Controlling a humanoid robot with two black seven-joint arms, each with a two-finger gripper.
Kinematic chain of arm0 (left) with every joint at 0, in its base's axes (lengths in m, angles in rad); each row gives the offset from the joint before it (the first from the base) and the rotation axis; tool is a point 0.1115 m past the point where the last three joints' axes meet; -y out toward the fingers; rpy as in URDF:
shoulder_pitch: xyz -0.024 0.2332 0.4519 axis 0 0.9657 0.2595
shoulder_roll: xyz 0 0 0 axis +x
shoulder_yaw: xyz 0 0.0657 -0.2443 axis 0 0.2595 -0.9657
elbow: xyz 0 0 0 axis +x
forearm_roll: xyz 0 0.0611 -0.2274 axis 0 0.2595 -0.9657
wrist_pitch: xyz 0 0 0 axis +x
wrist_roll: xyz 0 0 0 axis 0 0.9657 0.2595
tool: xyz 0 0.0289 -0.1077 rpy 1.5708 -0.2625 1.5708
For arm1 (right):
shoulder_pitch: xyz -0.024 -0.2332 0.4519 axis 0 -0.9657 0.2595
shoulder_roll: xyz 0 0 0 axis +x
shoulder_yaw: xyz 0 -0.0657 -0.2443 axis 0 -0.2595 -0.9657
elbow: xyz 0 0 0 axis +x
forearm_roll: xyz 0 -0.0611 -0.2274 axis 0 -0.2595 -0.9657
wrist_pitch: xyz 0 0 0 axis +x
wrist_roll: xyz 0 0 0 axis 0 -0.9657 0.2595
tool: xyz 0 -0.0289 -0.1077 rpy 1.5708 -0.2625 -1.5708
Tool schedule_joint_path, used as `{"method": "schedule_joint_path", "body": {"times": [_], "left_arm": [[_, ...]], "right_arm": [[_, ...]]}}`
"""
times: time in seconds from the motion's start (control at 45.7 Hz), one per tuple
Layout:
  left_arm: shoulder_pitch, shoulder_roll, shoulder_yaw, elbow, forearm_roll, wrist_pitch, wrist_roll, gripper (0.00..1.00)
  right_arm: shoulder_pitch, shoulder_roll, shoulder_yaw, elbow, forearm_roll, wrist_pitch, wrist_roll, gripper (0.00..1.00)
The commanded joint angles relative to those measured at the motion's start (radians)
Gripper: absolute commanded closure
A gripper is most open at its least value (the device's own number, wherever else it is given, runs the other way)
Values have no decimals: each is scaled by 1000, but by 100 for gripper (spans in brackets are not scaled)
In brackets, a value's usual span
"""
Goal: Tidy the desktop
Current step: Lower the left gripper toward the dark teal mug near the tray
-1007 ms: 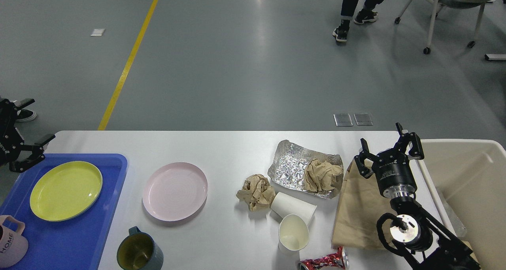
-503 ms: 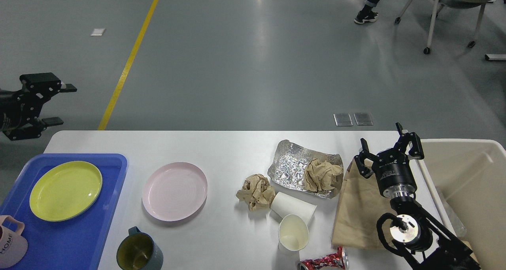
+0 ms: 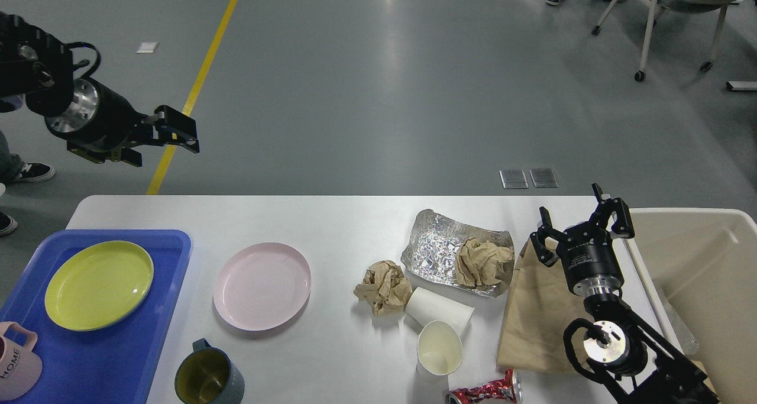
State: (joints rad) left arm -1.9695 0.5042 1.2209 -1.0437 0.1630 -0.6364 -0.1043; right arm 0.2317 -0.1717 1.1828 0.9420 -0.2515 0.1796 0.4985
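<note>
left gripper [image 3: 168, 136] hangs high beyond the bench's [image 3: 331, 226] far left corner, pointing mostly down, jaws spread and empty. right gripper [image 3: 582, 217] is held level, pointing forward, over the brown paper bag [image 3: 535, 315] beside the cream bin [image 3: 704, 262], fingers splayed, holding nothing.

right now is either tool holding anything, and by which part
Nothing is held. The left tool hangs open over the floor beyond the desktop, and the right tool stands open and empty above the brown paper bag.

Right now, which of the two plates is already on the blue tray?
The yellow-green plate, lying inside the blue tray at the left end. The pink plate sits directly on the white desktop, to the tray's right, not touching it.
</note>
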Motion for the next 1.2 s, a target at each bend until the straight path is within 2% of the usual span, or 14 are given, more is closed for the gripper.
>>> {"method": "schedule_joint_path", "body": {"times": [0.0, 0.088, 0.175, 0.372, 0.482, 0.547, 0.854, 1.051, 1.182], "left_arm": [[-124, -82, 54, -97, 0, -61, 0, 1], [-271, -162, 107, -243, -2, -104, -3, 1], [-393, -219, 146, -357, -26, -103, -15, 1], [-660, -357, 319, -567, -295, -97, -2, 1], [-677, -362, 342, -642, -382, -97, 40, 1], [-681, -360, 345, -685, -419, -95, 51, 1], [-690, -363, 344, -708, -433, -100, 54, 1], [-683, -362, 338, -704, -433, -94, 38, 1], [-626, -357, 327, -699, -433, -94, 51, 1]], "right_arm": [[0, 0, 0, -2, 0, 0, 0, 0], [0, 1, 0, -2, 0, 0, 0, 0], [0, 0, 0, -2, 0, 0, 0, 0], [0, 0, 0, -2, 0, 0, 0, 0], [0, 1, 0, -2, 0, 0, 0, 0], [0, 0, 0, -2, 0, 0, 0, 0], [0, 1, 0, -2, 0, 0, 0, 0], [0, 0, 0, -2, 0, 0, 0, 0], [0, 0, 0, -2, 0, 0, 0, 0]]}}
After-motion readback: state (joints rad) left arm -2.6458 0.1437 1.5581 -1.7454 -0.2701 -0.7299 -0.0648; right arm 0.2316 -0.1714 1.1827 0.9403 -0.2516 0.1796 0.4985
